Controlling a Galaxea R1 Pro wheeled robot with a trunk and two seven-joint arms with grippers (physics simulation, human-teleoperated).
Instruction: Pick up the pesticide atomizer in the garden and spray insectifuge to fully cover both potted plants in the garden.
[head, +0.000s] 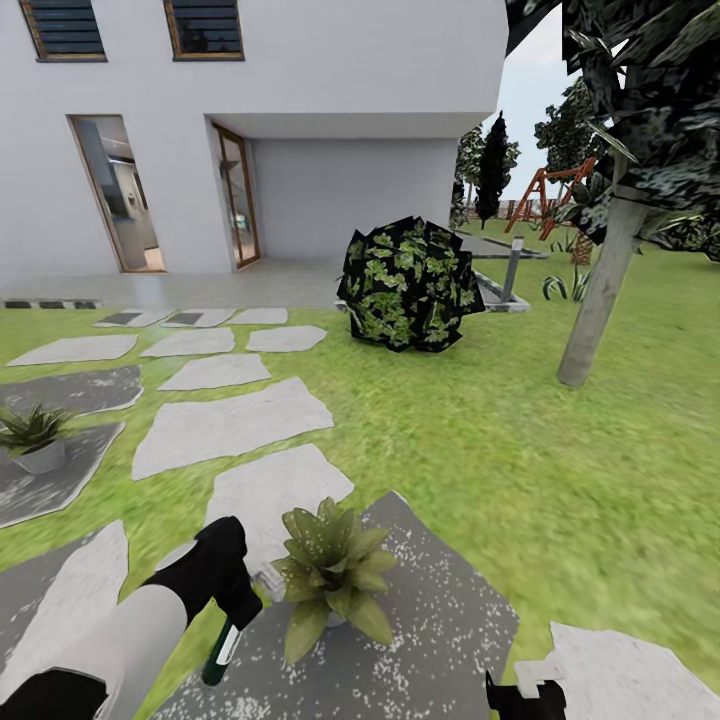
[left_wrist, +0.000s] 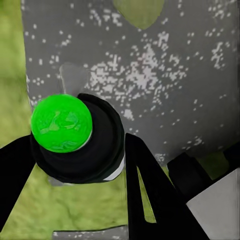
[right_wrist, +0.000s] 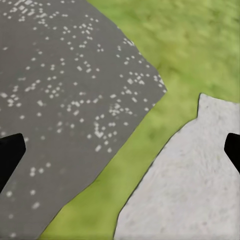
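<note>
We see the pesticide atomizer (head: 221, 648) clamped in our left gripper (head: 232, 610), a slim dark green bottle with a pale band hanging down from the fingers over the edge of a speckled dark grey slab (head: 440, 620); in the left wrist view the atomizer (left_wrist: 75, 135) shows as a round black body with a bright green cap, pinched between the black fingers (left_wrist: 150, 195). Just beside it, on that same slab, stands one potted plant (head: 330, 575), a low rosette of pointed olive leaves. The other potted plant (head: 35, 438) sits well apart to the left on another dark slab (head: 60, 480). Our right gripper (head: 525, 695) hovers low over grass, jaws spread wide with nothing between them; its fingertips (right_wrist: 11, 157) frame the dark slab and a pale slab (right_wrist: 190, 185). Farther off we make out pale stepping slabs (head: 225, 420), a leafy bush (head: 410, 285), a tree trunk (head: 600, 290) and the white house (head: 300, 130)
</note>
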